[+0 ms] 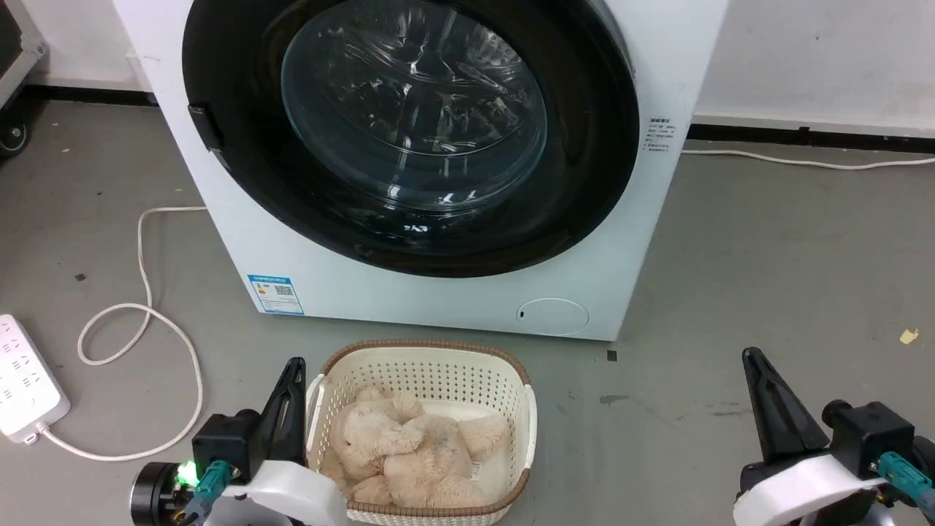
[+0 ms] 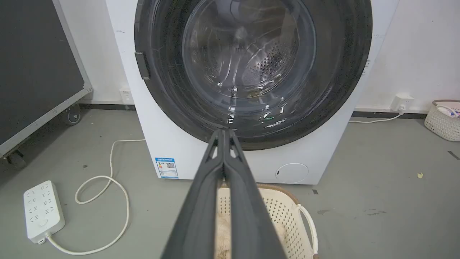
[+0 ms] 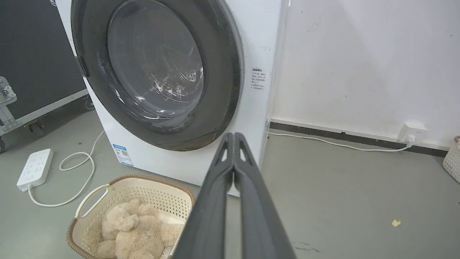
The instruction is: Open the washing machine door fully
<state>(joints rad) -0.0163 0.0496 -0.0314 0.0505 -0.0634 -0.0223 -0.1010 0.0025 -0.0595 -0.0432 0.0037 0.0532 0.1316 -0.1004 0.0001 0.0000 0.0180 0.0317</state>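
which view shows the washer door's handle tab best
Left wrist view: the handle tab stands out grey against the white washing machine, nearly face on. In the head view the tab is smaller and darker; in the right wrist view the tab is thin, edge-on.

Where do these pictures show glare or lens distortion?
Head view: bright glare streaks on the washing machine door glass. Left wrist view: the washing machine sides lean from wide-angle distortion. Right wrist view: the right gripper looks stretched, near the lens.
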